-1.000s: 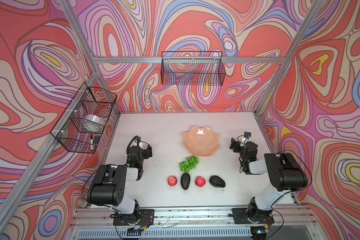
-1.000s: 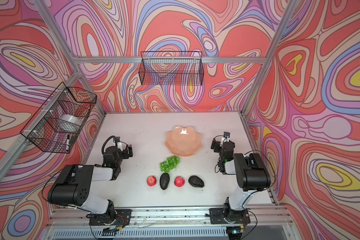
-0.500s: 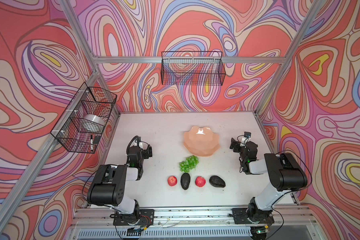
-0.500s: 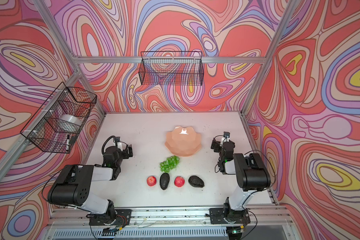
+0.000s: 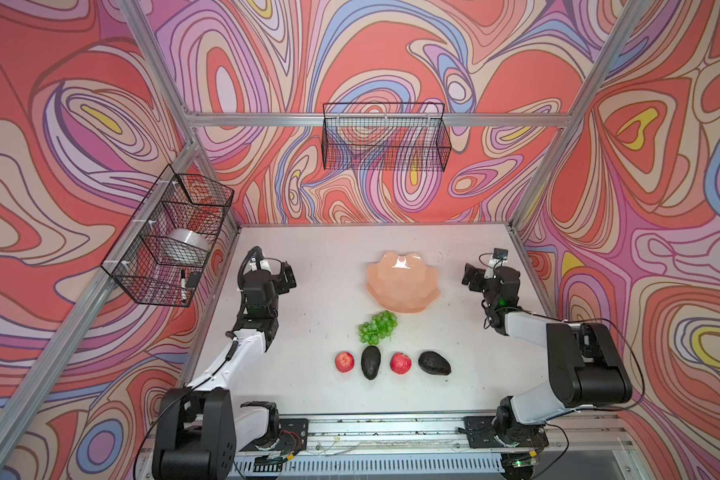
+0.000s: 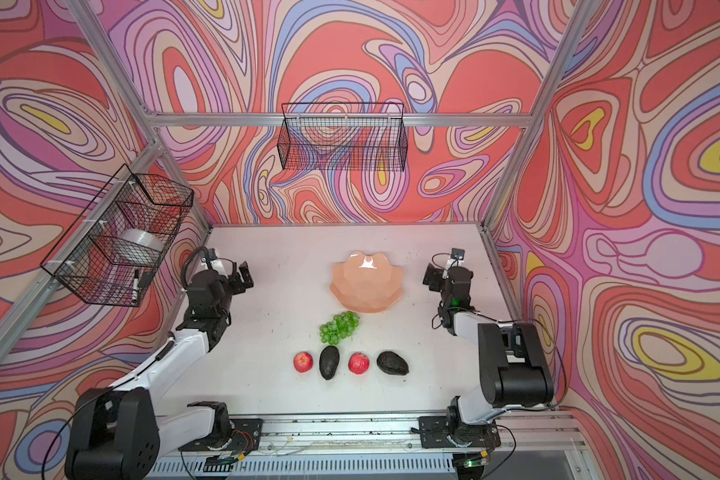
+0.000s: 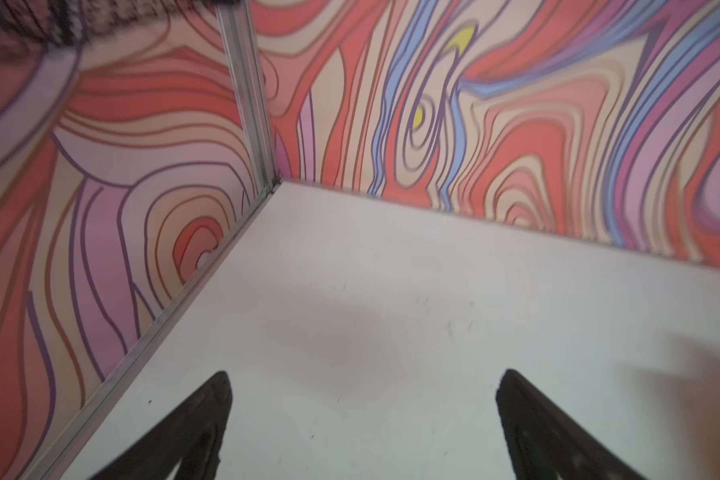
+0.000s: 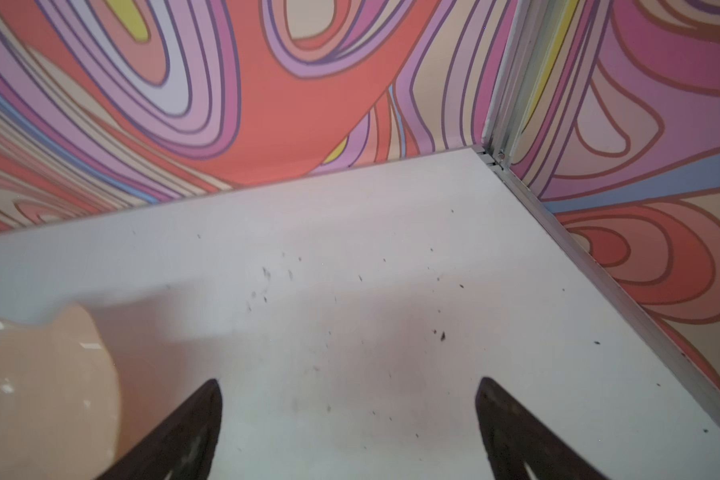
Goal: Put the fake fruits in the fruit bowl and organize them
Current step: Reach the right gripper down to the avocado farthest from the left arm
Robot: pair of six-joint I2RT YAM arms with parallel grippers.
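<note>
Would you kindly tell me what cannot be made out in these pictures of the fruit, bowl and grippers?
Fruit bowl: in the right wrist view, blurred and cut off by the frame edge.
Grapes, apples, avocados: outside both wrist views; undersides hidden in both top views.
Left gripper, right gripper: the wrist views' frame edges cut off all but the open fingertips.
Side wire basket: contents too small behind its mesh in a top view.

Bright, even overhead light fills both top views; white glare sits on the fruit bowl (image 5: 404,291). Wrist views are soft and blurred, with faint shadows on the table (image 7: 391,270).
</note>
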